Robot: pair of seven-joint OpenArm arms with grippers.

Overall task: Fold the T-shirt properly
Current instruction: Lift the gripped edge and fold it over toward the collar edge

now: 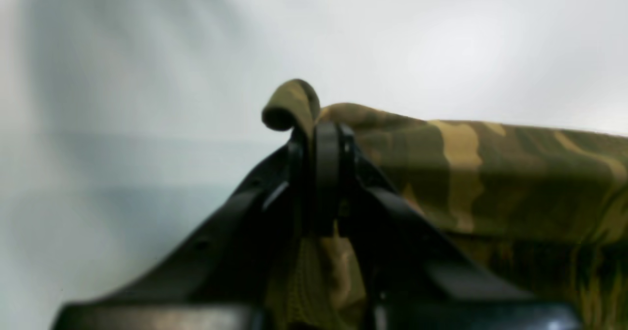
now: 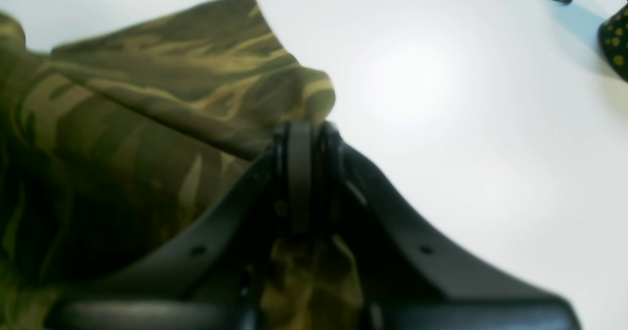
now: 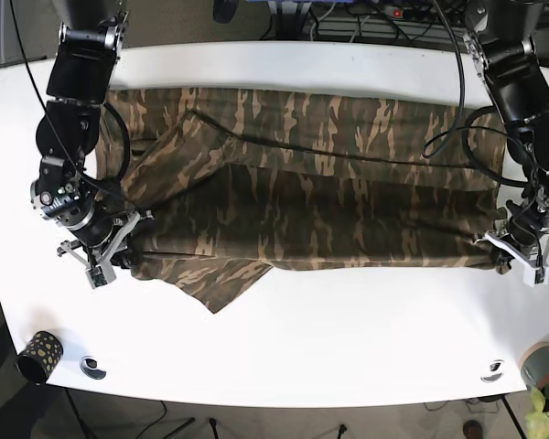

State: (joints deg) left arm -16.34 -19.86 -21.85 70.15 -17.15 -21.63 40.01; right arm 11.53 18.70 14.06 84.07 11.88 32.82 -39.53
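Left jaws clamp a T-shirt hem corner, right jaws the shoulder by the sleeve.

The camouflage T-shirt in olive, tan and dark green lies spread widthwise across the middle of the base view, reaching from the left side almost to the right edge. Its near edge is lifted and doubled over, and a pointed flap juts toward lower left.
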